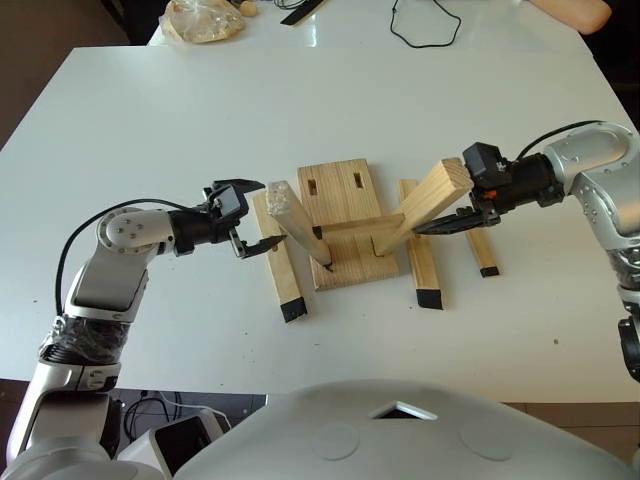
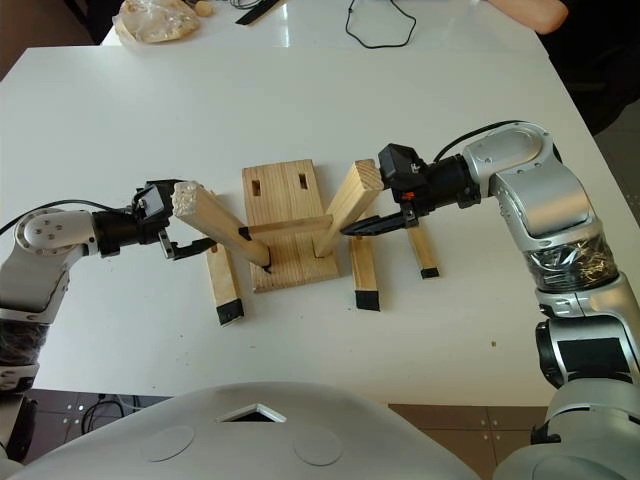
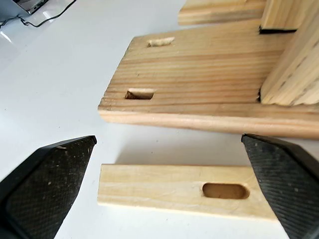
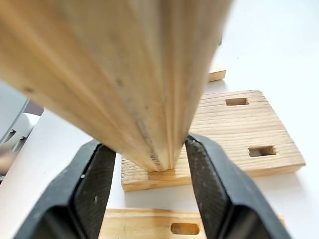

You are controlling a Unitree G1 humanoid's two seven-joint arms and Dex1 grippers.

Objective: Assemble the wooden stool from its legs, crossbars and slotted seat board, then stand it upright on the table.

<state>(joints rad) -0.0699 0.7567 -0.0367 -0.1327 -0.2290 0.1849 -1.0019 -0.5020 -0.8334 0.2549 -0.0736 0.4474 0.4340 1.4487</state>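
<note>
The slotted seat board [image 1: 338, 190] lies flat mid-table. Two legs stand tilted in it, the left leg [image 1: 297, 224] and the right leg [image 1: 430, 203], with a crossbar [image 1: 352, 224] between them. My right gripper [image 1: 452, 223] is shut on the right leg, a finger on each side low on the wood [image 4: 149, 99]. My left gripper [image 1: 250, 217] is open just left of the left leg's top, touching nothing. Its wide-apart fingers [image 3: 45, 184] frame a loose leg [image 3: 174, 191] lying flat beside the board [image 3: 199, 94].
Loose wooden pieces lie flat left [image 1: 281, 268] and right [image 1: 423, 262] of the board, a shorter one [image 1: 482, 252] farther right. A plastic bag [image 1: 203, 20] and a black cable [image 1: 425, 28] lie at the far edge.
</note>
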